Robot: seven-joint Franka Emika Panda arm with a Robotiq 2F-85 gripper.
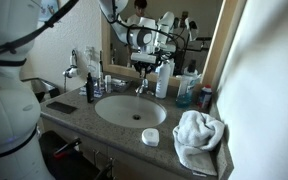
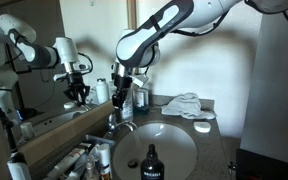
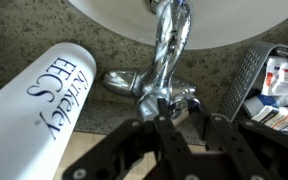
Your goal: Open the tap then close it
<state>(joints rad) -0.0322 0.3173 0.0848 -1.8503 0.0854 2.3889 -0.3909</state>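
One arm, one bathroom sink, and everything's crowded around the tap. It sits at the back edge of the basin, between a tall white bottle and a dark pump bottle, on a speckled stone counter.

In the wrist view the chrome tap runs from the middle of the picture up to the white basin rim, with its shiny base sitting just in front of the black fingers. The gripper has its fingers parted, one on each side of the tap's base, and I can't see them squeezing anything. Honestly can't tell if a pad is touching the metal or just hovering beside it. The white bottle lies across the left of that view, blue lettering on it, right next to the tap.

In both exterior views the gripper hangs down right over the tap; from the side it sits above the back of the basin, with the tap itself visible below it.

Other stuff: a crumpled white towel on the counter corner, a small white round dish at the front edge, and a mirror behind it all reflecting the arm.
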